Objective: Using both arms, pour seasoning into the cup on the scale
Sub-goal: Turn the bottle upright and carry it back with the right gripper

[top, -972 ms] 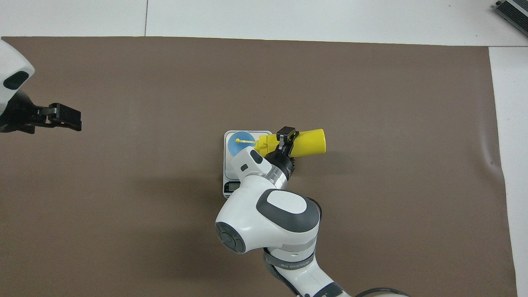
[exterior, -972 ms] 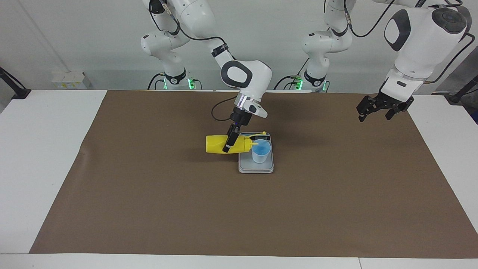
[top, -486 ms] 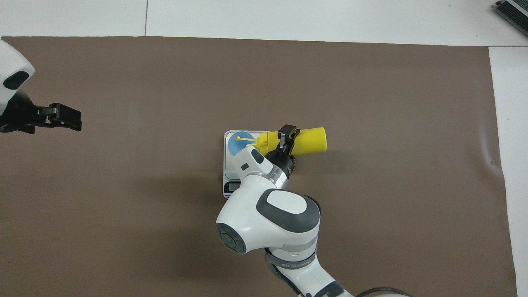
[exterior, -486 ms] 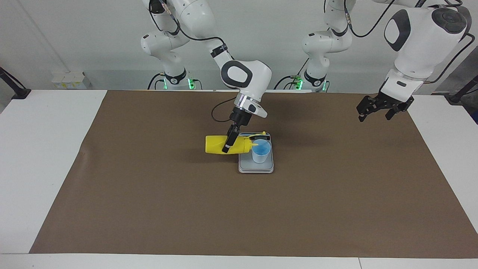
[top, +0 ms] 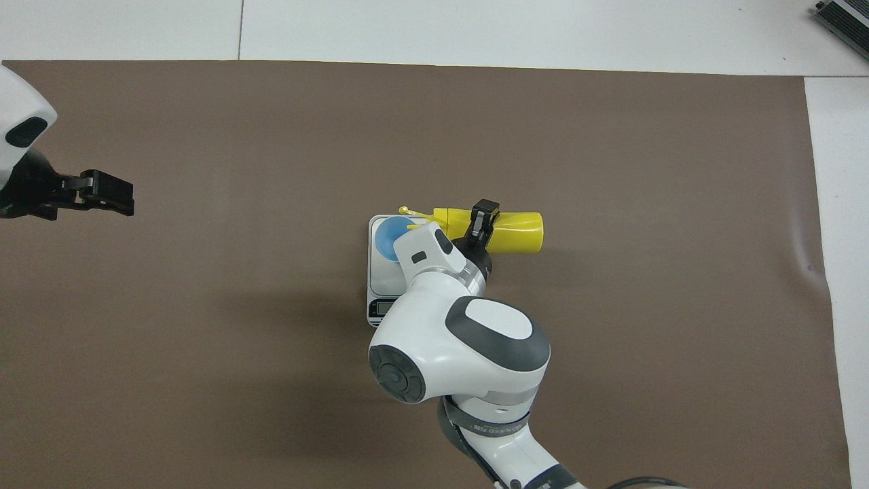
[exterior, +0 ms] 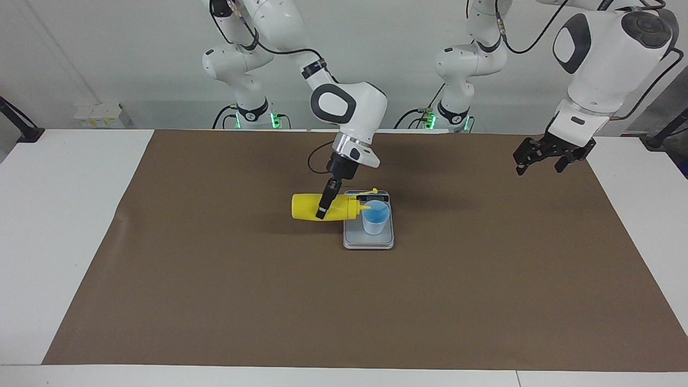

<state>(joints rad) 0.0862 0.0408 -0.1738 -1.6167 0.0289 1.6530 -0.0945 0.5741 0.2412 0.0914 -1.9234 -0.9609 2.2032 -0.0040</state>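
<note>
The yellow seasoning bottle (exterior: 307,207) is held on its side in the air, with its nozzle at the rim of the light-blue cup (exterior: 375,218). Its tethered cap dangles over the scale. My right gripper (exterior: 322,206) is shut on the bottle's middle. The cup stands upright on the silver-grey scale (exterior: 368,242), whose display strip faces the robots. In the overhead view the bottle (top: 519,232), right gripper (top: 483,219), cup (top: 387,234) and scale (top: 379,275) also show. My left gripper (exterior: 542,161) waits, open and empty, in the air over the mat at the left arm's end; it also shows in the overhead view (top: 108,193).
A brown mat (exterior: 215,279) covers most of the white table (exterior: 54,215). The right arm's wrist hangs over the part of the scale nearer to the robots in the overhead view.
My right gripper has barely moved the bottle, and the nozzle is still at the cup's rim. The left arm has not moved.
</note>
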